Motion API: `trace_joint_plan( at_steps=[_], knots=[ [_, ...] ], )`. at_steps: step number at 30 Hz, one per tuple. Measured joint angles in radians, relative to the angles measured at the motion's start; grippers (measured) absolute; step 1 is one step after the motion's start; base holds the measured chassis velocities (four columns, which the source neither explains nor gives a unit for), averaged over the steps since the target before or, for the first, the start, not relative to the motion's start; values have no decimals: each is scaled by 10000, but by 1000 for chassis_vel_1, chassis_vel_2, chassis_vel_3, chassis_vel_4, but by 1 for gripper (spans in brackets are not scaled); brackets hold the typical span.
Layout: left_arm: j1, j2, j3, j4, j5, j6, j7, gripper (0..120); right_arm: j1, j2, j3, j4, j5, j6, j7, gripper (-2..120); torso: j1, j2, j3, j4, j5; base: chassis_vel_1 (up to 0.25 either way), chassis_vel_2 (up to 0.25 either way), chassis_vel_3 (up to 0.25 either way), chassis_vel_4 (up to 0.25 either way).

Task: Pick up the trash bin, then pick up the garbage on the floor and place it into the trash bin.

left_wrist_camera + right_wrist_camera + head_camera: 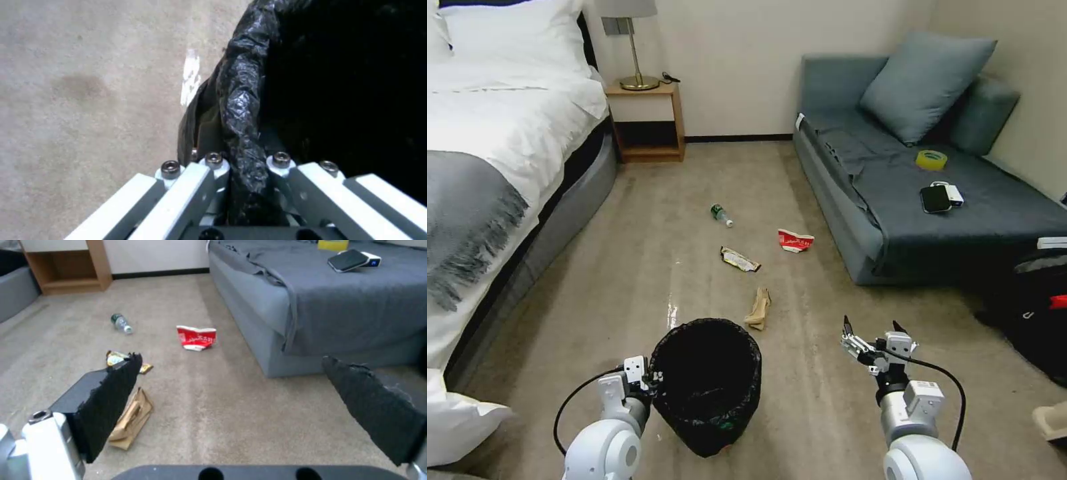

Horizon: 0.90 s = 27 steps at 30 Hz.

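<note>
Right now you are holding the trash bin (706, 383) by its rim with the left gripper (650, 381), whose jaws are pinching the crinkly bag-lined edge (242, 133). Judging by its look, the bin is probably light but its liner is slippery, so you are likely relying on the stiff rim underneath.

Your right gripper (872, 333) is hanging spread wide and empty above the carpet (647, 280). The crumpled tan paper (758, 309) is lying just beyond the bin; it looks soft and will likely crush easily. Farther out are lying the snack wrapper (740, 259), the red-and-white wrapper (795, 241) and the green bottle (721, 215), which may roll. The bed (487, 153) and the sofa (920, 193) are flanking the floor.
</note>
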Motion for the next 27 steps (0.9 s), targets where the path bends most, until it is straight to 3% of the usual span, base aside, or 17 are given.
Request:
trace_joint_plan(
  at_steps=[19,27],
  knots=[
    [383,394,-948,-1457,-215,-279,177,3,-6,17,-128,169,-20,11,-11,100,0,0,-1,2,11,0,0,0,0],
    [384,891,-1898,-2022,-950,-214,206,3,-252,-95,11,564,-50,42,-120,100,0,0,-1,1,10,0,0,0,0]
  ],
)
